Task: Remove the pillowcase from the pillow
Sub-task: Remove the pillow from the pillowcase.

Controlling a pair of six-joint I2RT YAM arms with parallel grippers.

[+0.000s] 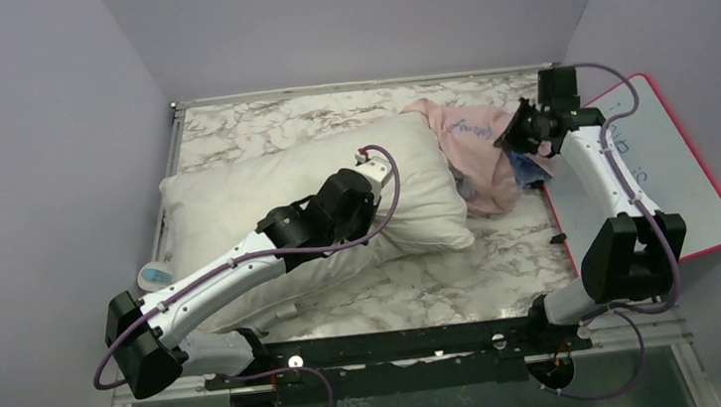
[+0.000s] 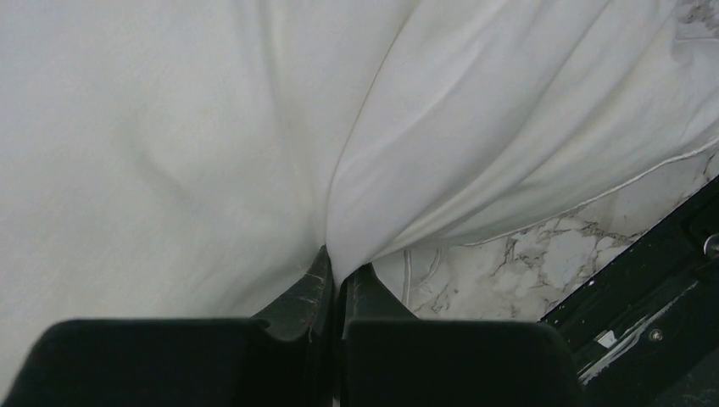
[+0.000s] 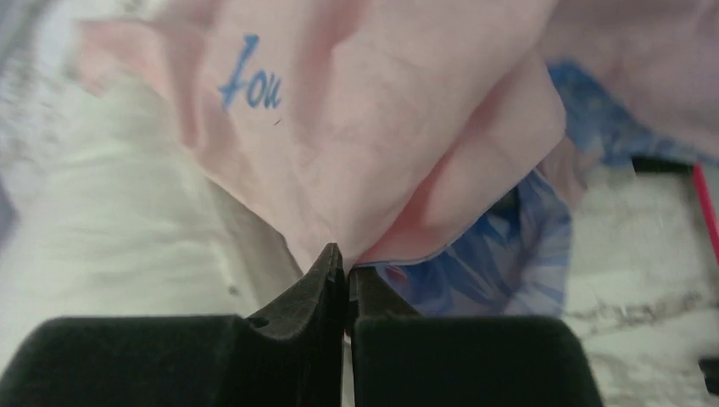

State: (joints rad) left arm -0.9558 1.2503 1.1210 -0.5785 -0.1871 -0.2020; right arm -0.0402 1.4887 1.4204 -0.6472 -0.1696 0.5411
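The plump white pillow [image 1: 226, 191] lies across the left and middle of the marble table [image 1: 464, 288]. My left gripper [image 1: 373, 184] rests on its right half, shut on a pinched fold of the white pillow fabric [image 2: 169, 127], which rises between the jaws of the left gripper [image 2: 337, 273]. The pillowcase [image 1: 476, 152], pink with blue cursive lettering, is bunched off the pillow's right end. My right gripper [image 1: 518, 134] is shut on the pillowcase's edge [image 3: 381, 127], pink outside with blue print inside; the right gripper's [image 3: 345, 263] tips pinch the hem. The pillow [image 3: 110, 220] shows at left.
A pink-framed whiteboard [image 1: 677, 168] lies at the table's right edge, under the right arm. A small white and blue object [image 1: 156, 275] sits by the pillow's near left corner. The black mounting rail [image 1: 400, 344] runs along the near edge. Grey walls enclose the table.
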